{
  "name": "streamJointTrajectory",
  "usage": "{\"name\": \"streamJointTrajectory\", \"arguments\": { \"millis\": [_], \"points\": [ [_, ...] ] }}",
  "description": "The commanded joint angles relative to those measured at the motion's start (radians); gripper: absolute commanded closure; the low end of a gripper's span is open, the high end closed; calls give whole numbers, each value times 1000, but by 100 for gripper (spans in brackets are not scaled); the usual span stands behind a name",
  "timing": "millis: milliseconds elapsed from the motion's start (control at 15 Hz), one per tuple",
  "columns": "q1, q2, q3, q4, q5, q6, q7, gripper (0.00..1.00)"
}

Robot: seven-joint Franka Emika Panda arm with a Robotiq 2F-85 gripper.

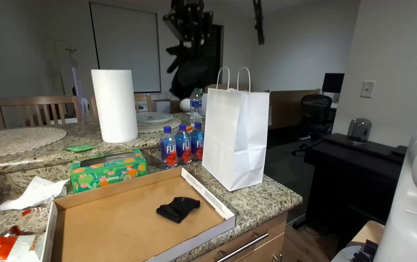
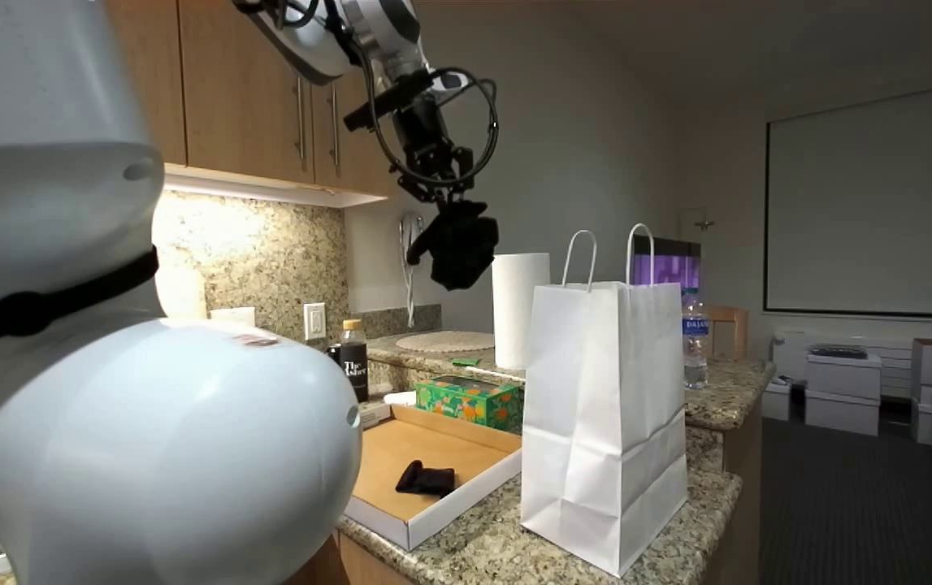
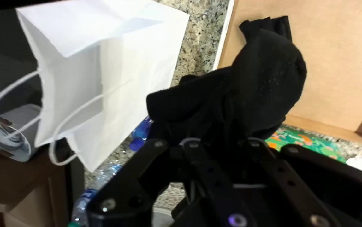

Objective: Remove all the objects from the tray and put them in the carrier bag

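Note:
The shallow cardboard tray (image 1: 117, 214) lies on the counter and also shows in an exterior view (image 2: 400, 447). One folded black cloth item (image 1: 179, 209) lies in it, also visible in an exterior view (image 2: 426, 479). My gripper (image 1: 190, 43) is shut on another black cloth item (image 1: 190, 72) and holds it high above the counter. In the wrist view this held cloth (image 3: 266, 75) hides the fingertips (image 3: 220, 138) and part of the tray (image 3: 332, 56). The white paper carrier bag (image 1: 235, 138) stands upright, open at the top, beside the tray. The held cloth is outside the bag (image 2: 596, 422).
The bag's two handles (image 1: 244, 72) stand up above its mouth. Several blue-capped bottles (image 1: 183, 145) stand behind the bag. A green tissue box (image 1: 110, 169) and a paper towel roll (image 1: 115, 105) stand behind the tray. A snack packet (image 1: 15, 247) lies beside the tray.

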Motion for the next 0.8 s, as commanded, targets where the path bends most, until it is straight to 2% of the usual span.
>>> {"name": "streamJointTrajectory", "arguments": {
  "millis": [0,267,467,733],
  "points": [
    [-72,-60,-40,56,3,-104,64,90],
    [-159,-135,-124,73,25,-184,93,90],
    [-219,-169,-181,65,59,-199,133,91],
    [-274,-153,-193,64,82,-189,214,91]
  ]
}}
